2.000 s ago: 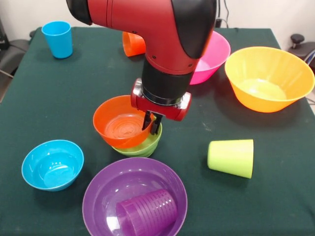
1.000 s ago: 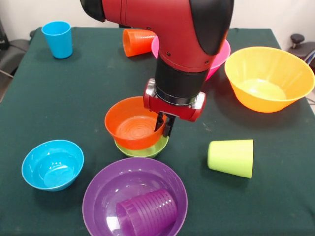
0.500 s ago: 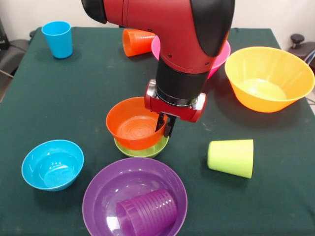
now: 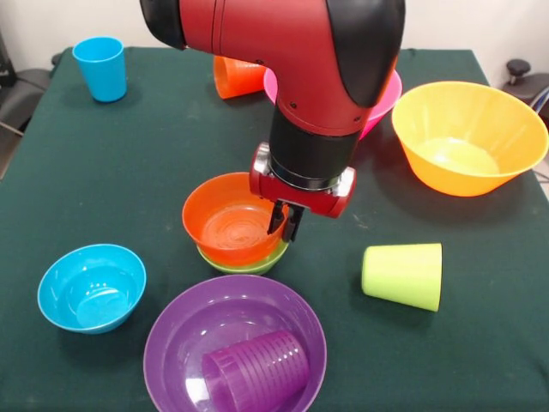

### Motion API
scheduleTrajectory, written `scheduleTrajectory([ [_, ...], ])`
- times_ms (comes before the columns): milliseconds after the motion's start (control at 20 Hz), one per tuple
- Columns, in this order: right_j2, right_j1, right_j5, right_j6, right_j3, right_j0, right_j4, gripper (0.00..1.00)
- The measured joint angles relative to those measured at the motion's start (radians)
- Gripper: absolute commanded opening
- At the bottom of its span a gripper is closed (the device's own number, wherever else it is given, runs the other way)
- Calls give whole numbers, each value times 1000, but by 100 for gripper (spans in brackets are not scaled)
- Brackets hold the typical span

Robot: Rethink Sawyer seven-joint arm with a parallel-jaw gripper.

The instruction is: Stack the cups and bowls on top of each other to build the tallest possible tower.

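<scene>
In the front view the small orange bowl sits nested in the small green bowl at the table's middle. My gripper is shut on the orange bowl's right rim. The small blue bowl stands at the lower left. A wide purple bowl at the bottom holds the purple cup on its side. The lime green cup lies on its side at the right. The blue cup stands upright at the top left. The orange cup lies behind my arm, next to the pink bowl. The large yellow bowl is at the right.
The dark green table cloth has free room left of the nested bowls and between the lime cup and the yellow bowl. The table's right edge lies just beyond the yellow bowl.
The orange bowl has shifted right with my gripper and come down level into the green bowl; over the last half second it settled a little to the left.
</scene>
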Motion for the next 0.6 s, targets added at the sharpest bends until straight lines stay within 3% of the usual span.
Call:
scheduleTrajectory([
  [600, -16, 10, 0, 0, -1, 6, 23, 0],
])
